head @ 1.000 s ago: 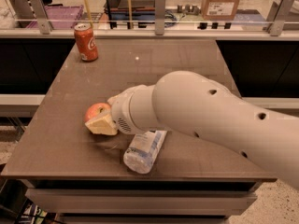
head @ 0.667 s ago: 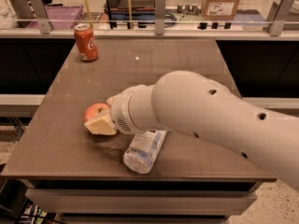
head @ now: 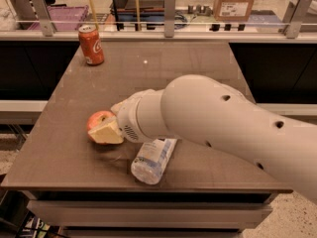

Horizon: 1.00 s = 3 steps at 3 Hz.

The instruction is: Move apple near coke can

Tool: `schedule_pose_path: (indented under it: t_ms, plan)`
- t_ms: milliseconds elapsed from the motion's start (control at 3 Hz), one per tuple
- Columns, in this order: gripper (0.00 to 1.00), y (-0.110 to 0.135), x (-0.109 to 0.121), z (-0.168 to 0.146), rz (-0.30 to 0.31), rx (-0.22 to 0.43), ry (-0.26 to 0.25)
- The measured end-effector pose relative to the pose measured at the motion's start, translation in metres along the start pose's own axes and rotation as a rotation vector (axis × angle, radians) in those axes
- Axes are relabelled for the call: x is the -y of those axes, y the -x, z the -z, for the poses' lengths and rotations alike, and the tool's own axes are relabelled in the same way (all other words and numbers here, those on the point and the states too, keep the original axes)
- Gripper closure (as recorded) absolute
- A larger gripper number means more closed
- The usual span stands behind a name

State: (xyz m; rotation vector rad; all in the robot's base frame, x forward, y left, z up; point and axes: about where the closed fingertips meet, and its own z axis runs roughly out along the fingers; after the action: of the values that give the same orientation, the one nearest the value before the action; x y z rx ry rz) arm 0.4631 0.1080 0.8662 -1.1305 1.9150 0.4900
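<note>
The red-orange apple (head: pixel 98 119) lies on the dark table (head: pixel 198 63) at the front left. My gripper (head: pixel 105 125) reaches in from the right and is around the apple. One cream finger (head: pixel 106 132) lies against the apple's near side and the other is behind it, so the gripper looks shut on the apple. The apple seems to rest on the table. The coke can (head: pixel 91 44) stands upright at the far left corner, well away from the apple. My large white arm (head: pixel 218 123) hides the table's right middle.
A clear plastic bottle with a white label (head: pixel 152 160) lies on its side near the front edge, just below my wrist. A railing with posts (head: pixel 170 9) and a cardboard box (head: pixel 237 1) are behind the table. The table's edges drop off at left and front.
</note>
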Motion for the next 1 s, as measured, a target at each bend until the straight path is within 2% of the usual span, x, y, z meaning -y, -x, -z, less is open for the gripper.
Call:
schedule_pose_path:
  t_ms: [333, 1000]
  plan:
    - [0.82, 0.0013, -0.0012, 0.0006, 0.004, 0.001, -0.001]
    - [0.36, 0.0037, -0.0034, 0.0016, 0.01, 0.002, -0.002]
